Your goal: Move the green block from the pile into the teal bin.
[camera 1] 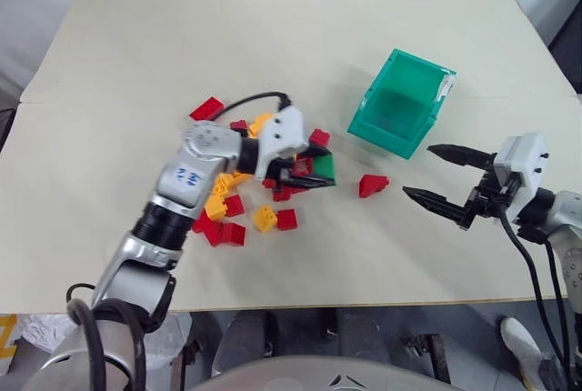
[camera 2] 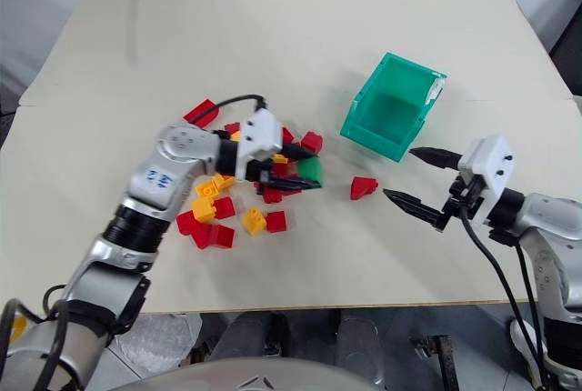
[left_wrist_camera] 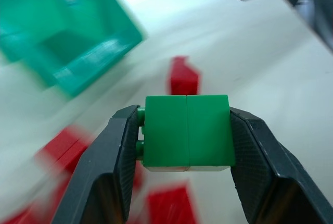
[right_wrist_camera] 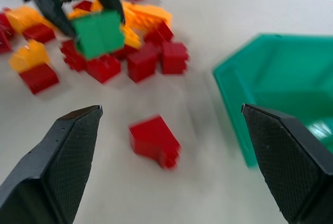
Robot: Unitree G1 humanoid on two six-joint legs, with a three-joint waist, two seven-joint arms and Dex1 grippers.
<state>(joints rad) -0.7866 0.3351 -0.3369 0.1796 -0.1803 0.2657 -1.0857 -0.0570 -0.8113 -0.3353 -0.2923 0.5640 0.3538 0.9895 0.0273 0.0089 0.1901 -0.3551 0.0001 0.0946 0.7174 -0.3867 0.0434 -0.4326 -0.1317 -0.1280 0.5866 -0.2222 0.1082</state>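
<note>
The left gripper [camera 1: 307, 175] is closed on the green block [left_wrist_camera: 187, 130], one black finger on each side of it, and holds it above the right edge of the pile [camera 1: 241, 195]. The right gripper [camera 1: 435, 175] has its two fingers spread wide, with nothing between them, and it stands over the bare table to the right of the single red brick [camera 1: 371, 185].

The table [camera 1: 273, 45] is a large pale board. On it, toward the far right, the teal bin [camera 1: 402, 103] stands with its opening facing up. In the head views I can see the bottom of the bin, and no brick lies inside. The bin is well apart from the held block, with the single red brick to the right of the block.

The left wrist view shows what the head views do not: the block's smooth face, a seam down its middle, small studs toward one finger, and the fingers [left_wrist_camera: 112, 172] pressing flat on its two sides. The right wrist view shows the block from the other side, lifted over red and yellow-orange bricks, and the wide gap between the right fingertips [right_wrist_camera: 78, 125]. The head views alone show the whole pile lying loose around and under the left arm.
</note>
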